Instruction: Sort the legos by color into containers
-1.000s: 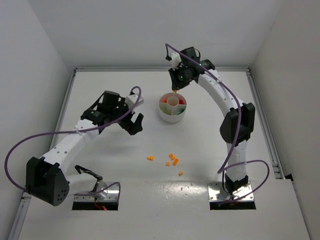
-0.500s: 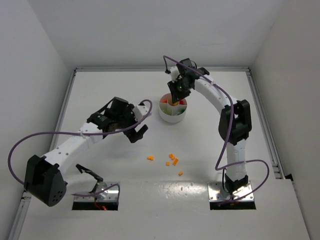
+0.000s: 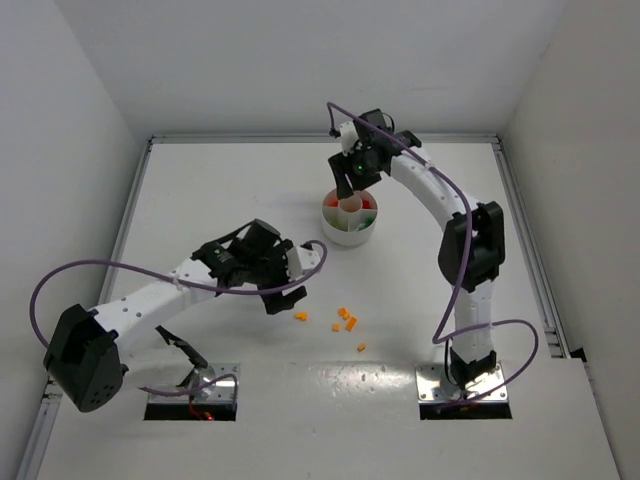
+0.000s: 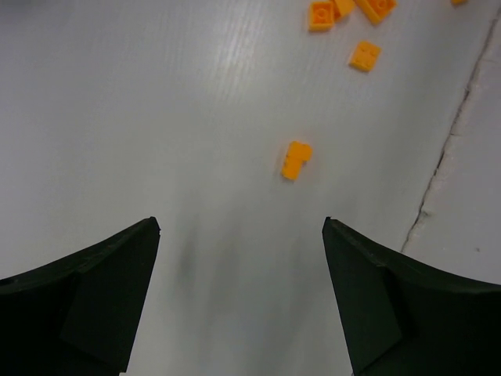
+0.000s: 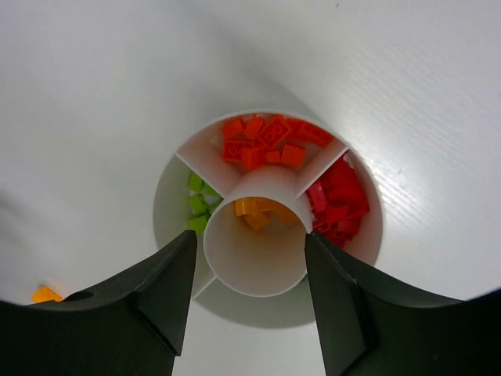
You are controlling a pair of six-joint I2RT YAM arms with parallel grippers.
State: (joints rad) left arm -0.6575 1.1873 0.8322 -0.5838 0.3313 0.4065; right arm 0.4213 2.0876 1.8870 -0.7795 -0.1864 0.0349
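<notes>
The round white dish holds the containers, shown from above in the right wrist view. Orange legos fill the far wedge, red ones the right wedge, green ones the left. Yellow-orange bricks lie in the central cup. My right gripper hovers open over that cup, nothing between its fingers. My left gripper is open and low over the table, just short of a lone orange brick. Several more orange legos lie beyond it.
One orange brick lies apart, just nearer than the other loose ones. A seam in the tabletop runs on the near side of the loose bricks. White walls enclose the table on three sides.
My left arm has swung right and toward the near edge, up to the loose orange bricks. My right gripper has dropped over the dish and opened; the orange brick at its tips is gone.
</notes>
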